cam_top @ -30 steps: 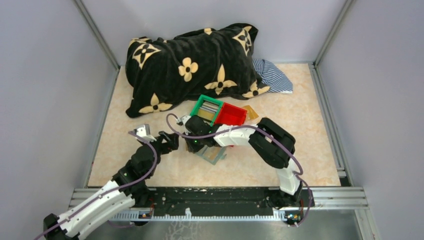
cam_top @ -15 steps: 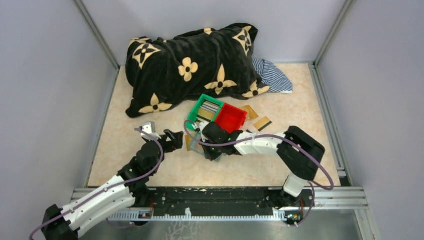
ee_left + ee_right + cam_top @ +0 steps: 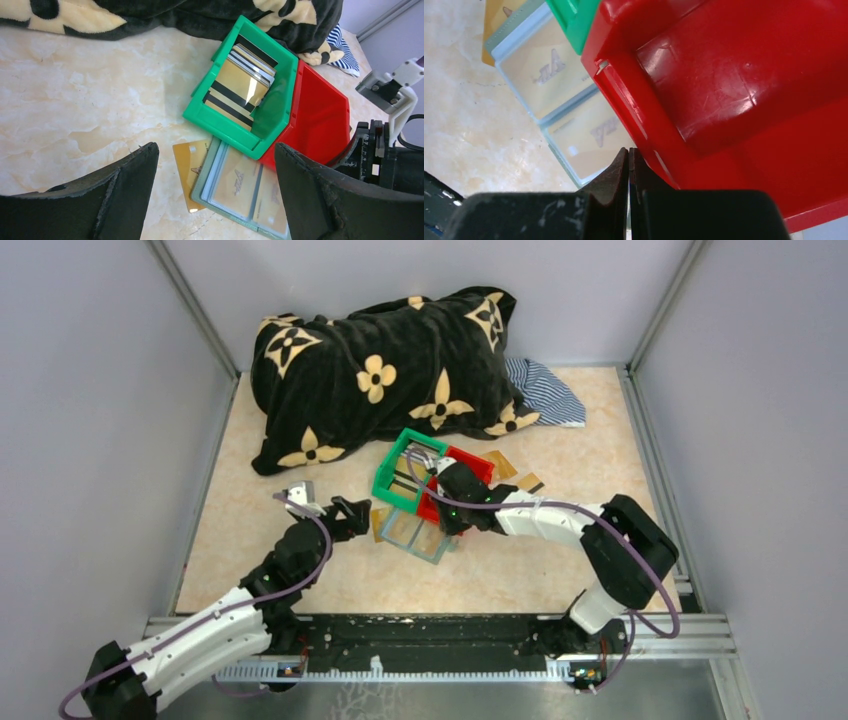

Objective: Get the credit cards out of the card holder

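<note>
Nearest me, the card holder [image 3: 240, 186] lies open on the bench [image 3: 500, 575], tucked against the green bin [image 3: 272, 117], with gold credit cards [image 3: 235, 182] showing in its clear pockets. To do this well, I'd pin the holder's near edge, then slide one card out flat. The left end effector [image 3: 216, 148] hangs released, fingers spread wide, touching nothing. Beyond it, the right end effector [image 3: 629, 152] is clenched, pads together with nothing visible between them, over the red bin [image 3: 734, 75] rim.

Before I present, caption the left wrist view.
Open left gripper frames the unfolded card holder; credit cards sit in the green bin beside the red bin.
</note>
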